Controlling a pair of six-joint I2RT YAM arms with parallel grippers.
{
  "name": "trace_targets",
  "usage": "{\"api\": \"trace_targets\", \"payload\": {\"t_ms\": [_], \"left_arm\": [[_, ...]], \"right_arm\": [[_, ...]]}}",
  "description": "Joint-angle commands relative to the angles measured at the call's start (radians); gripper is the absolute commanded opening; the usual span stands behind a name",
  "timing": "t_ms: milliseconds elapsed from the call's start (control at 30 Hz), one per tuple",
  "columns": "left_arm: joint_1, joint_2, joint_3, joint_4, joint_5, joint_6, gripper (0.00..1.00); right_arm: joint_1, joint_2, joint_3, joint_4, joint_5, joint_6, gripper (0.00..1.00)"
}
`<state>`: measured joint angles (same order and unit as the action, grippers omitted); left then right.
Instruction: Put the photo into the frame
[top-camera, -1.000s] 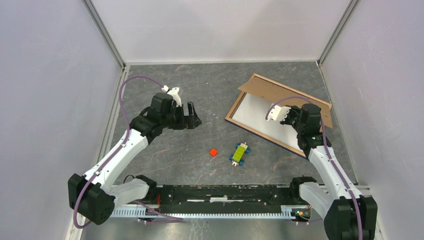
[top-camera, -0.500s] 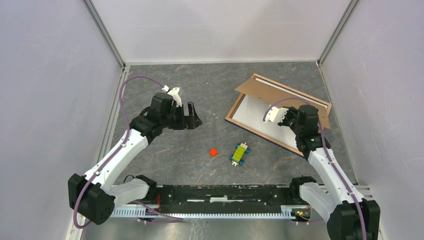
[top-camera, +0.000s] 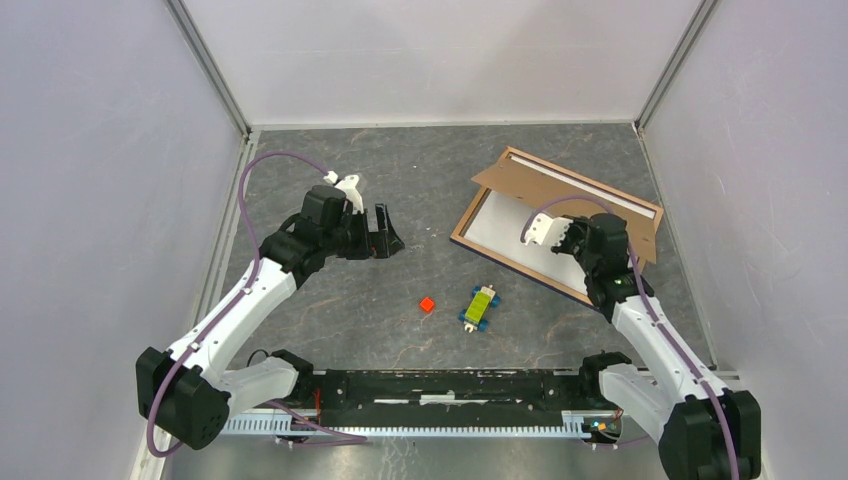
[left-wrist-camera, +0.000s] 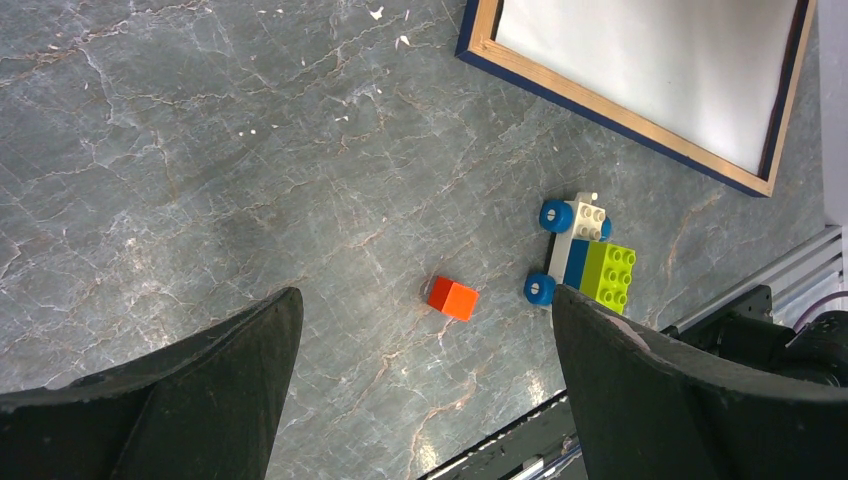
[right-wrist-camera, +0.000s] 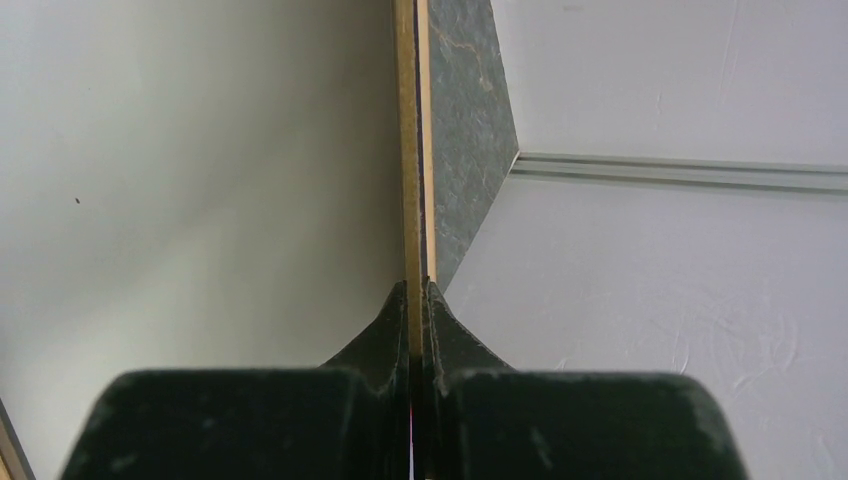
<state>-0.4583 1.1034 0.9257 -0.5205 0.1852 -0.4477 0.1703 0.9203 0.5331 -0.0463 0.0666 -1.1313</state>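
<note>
The frame (top-camera: 500, 262), light wood with a dark blue outer edge, lies flat at the right of the table. A white sheet (top-camera: 500, 225) fills its opening; no seaside print shows anywhere. My right gripper (top-camera: 572, 240) is shut on the plain brown backing board (top-camera: 540, 185) and holds it tilted over the frame's far half. In the right wrist view the board (right-wrist-camera: 408, 150) is edge-on between my closed fingers (right-wrist-camera: 417, 290). My left gripper (top-camera: 385, 232) is open and empty above the bare table, left of the frame. The left wrist view shows the frame's corner (left-wrist-camera: 620, 115).
A small orange cube (top-camera: 427, 303) and a toy car of bricks (top-camera: 480, 306) lie in front of the frame; both show in the left wrist view, the cube (left-wrist-camera: 453, 298) and the car (left-wrist-camera: 585, 262). Walls close the table at left, back and right.
My right gripper has moved a little to the left with the backing board, and the frame's far rail now shows behind the board. The left arm has not moved.
</note>
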Motion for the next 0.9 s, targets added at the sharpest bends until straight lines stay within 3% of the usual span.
{"api": "trace_targets", "payload": {"t_ms": [0, 400, 633, 867], "left_arm": [[0.003, -0.008, -0.001, 0.036, -0.006, 0.042, 1.00], [0.004, -0.010, 0.001, 0.034, -0.011, 0.040, 1.00], [0.003, -0.011, 0.001, 0.034, -0.007, 0.038, 1.00], [0.002, -0.016, 0.001, 0.033, -0.007, 0.035, 1.00]], "right_arm": [[0.001, -0.004, -0.022, 0.163, 0.048, -0.025, 0.00], [-0.001, 0.022, -0.075, 0.248, 0.034, -0.117, 0.00], [-0.001, 0.035, -0.086, 0.264, 0.025, -0.126, 0.07], [0.000, 0.023, -0.098, 0.247, 0.027, -0.072, 0.34]]}}
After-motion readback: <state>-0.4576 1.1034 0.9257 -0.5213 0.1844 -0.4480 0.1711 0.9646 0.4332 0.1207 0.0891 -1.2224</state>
